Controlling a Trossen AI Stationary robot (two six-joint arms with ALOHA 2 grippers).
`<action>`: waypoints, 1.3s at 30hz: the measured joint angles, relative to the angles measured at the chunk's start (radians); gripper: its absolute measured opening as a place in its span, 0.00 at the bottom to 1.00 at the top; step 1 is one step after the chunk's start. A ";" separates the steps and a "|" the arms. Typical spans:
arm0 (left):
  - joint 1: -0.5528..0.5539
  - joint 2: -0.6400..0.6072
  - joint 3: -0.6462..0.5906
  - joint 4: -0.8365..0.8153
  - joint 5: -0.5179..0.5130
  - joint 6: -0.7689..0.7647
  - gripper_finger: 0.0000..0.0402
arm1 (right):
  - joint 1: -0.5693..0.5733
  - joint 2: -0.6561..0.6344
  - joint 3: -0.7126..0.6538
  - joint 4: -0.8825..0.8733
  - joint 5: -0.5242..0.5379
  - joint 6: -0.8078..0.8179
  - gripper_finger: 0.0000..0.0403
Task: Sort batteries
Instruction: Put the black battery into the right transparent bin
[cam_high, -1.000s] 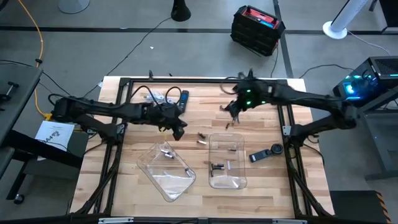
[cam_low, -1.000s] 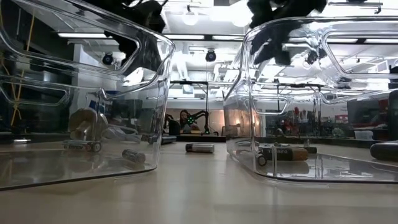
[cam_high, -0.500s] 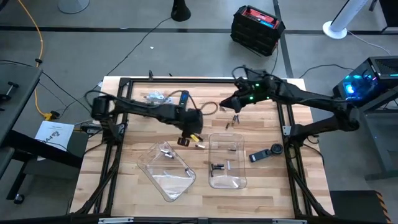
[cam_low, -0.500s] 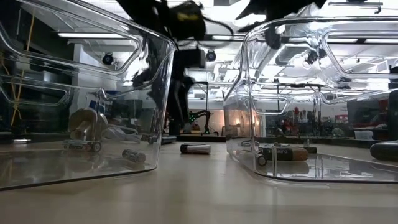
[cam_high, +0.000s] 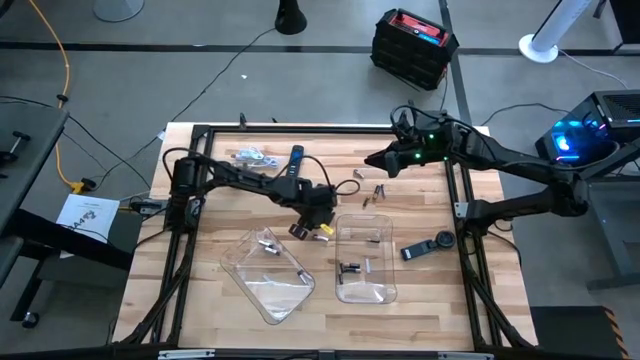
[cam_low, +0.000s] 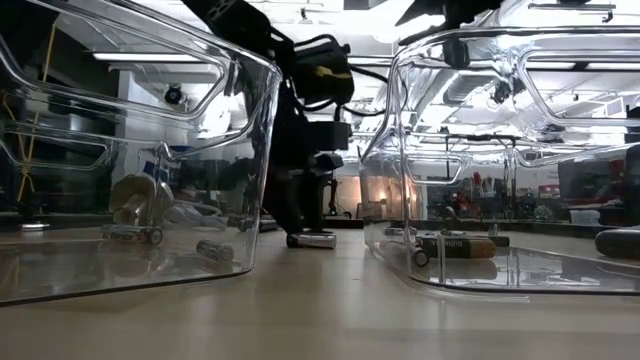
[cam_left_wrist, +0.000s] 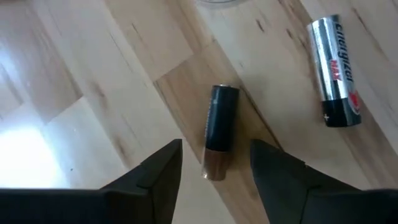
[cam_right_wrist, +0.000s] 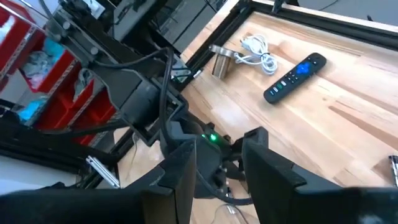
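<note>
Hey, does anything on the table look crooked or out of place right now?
The left clear plastic tray sits skewed at an angle, while the right clear tray lies square. Loose batteries remain scattered on the wooden table, unsorted.

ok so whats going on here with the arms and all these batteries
The left tool is down at the table between the two clear trays, open around a dark copper-ended battery but not yet gripping it. A silver battery lies beside it. The right tool hangs over the table's far side, empty.

Two dark jointed arms, black cables looped alongside; green light on right arm (cam_high: 432, 140); flat black fingers (cam_left_wrist: 158, 171).
</note>
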 joint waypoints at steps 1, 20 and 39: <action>0.004 0.006 0.001 0.001 0.011 0.001 0.43 | 0.000 0.000 0.000 -0.002 0.000 0.000 0.31; 0.132 -0.077 -0.007 -0.079 0.087 -0.267 0.07 | -0.003 -0.107 0.000 -0.002 0.008 -0.023 0.31; -0.097 -0.169 -0.004 0.338 0.028 -0.185 0.10 | -0.003 -0.193 0.000 -0.040 0.142 -0.019 0.31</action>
